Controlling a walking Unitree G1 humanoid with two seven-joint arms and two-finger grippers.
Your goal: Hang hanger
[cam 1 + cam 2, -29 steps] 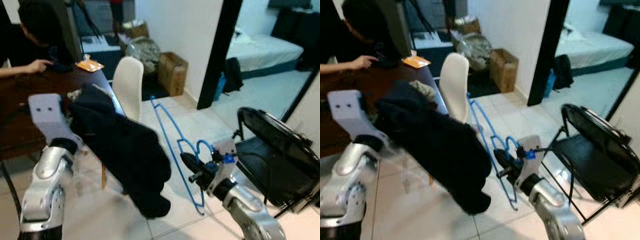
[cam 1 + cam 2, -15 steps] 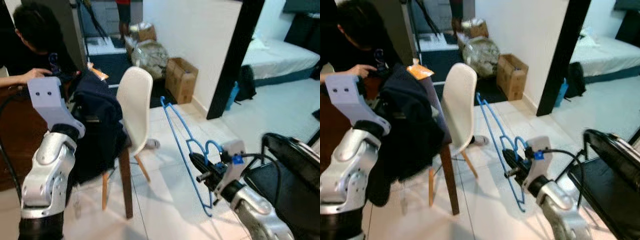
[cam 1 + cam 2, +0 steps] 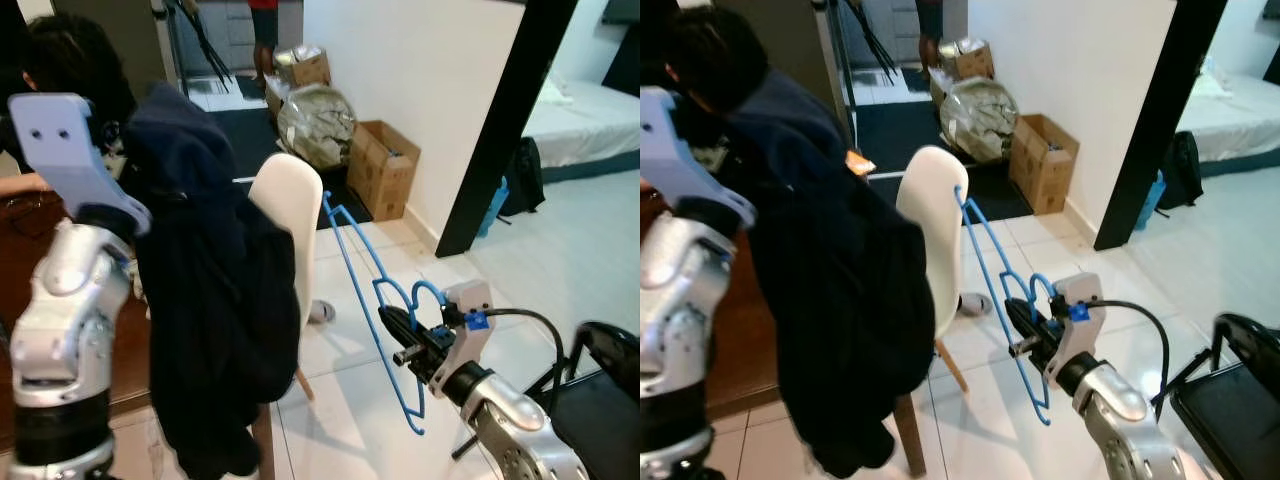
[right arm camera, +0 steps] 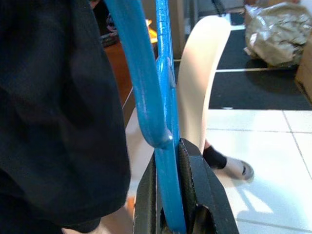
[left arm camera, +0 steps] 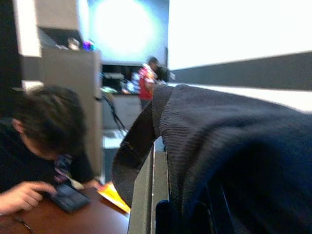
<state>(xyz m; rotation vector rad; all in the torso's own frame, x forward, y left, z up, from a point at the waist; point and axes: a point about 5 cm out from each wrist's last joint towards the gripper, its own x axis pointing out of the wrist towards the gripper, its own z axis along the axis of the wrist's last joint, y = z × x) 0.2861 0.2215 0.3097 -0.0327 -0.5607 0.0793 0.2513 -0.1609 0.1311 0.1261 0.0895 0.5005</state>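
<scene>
Two black fingers of the right gripper (image 3: 396,338) are clamped on a thin blue plastic hanger (image 3: 366,290), gripped near its hook; in the right wrist view the blue bar (image 4: 165,146) is pinched between both pads. Beyond the fingertips the hanger's long edge rises toward a white moulded chair (image 3: 292,230). A dark navy garment (image 3: 215,300) is draped over the raised left gripper (image 5: 168,214), whose fingers are covered, so their state cannot be told. Behind the garment, a person (image 5: 44,131) is seated at a brown wooden table (image 5: 58,219). A cardboard box (image 3: 382,168) stands against the white wall.
</scene>
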